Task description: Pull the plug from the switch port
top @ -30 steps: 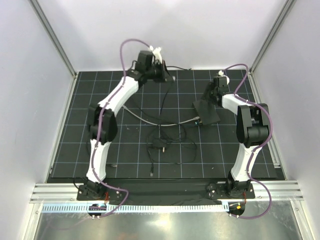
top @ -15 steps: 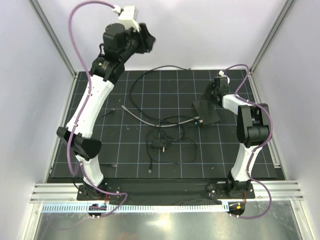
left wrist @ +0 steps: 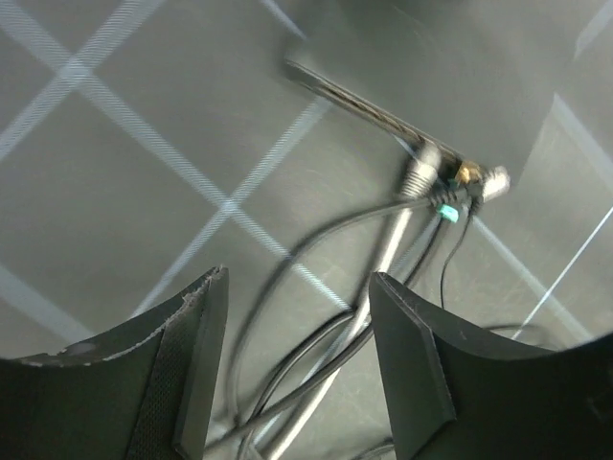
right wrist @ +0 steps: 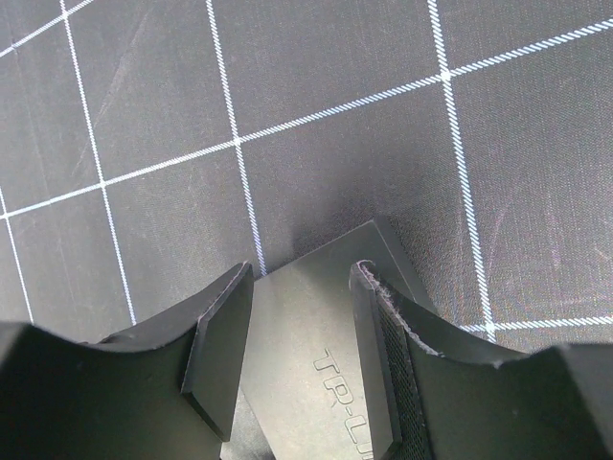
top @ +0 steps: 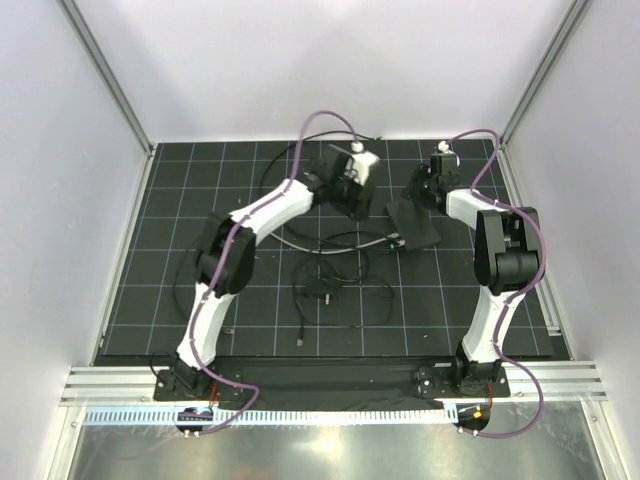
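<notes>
Right end effector point(right wrist: 302, 273) over top of switch box point(right wrist: 297, 345), fingers point(right wrist: 215, 335) apart, box tilted at right rear part of table point(top: 170, 290). Switch port point(top: 399, 240) on box's near left edge, grey cable point(top: 360, 246) reaching it; plug point(left wrist: 420, 172) blurred in left wrist view, seating unclear. Left end effector point(left wrist: 299, 280) hovers above cable tangle point(top: 335, 275) just left of box, jaws well apart, holding nothing

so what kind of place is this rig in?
Probably a lab robot cell, not a home or factory floor: plain white walls on aluminium framing, a black gridded mat, a left arm and right arm bolted at its near edge, plus a black switch box and loose cables.
</notes>
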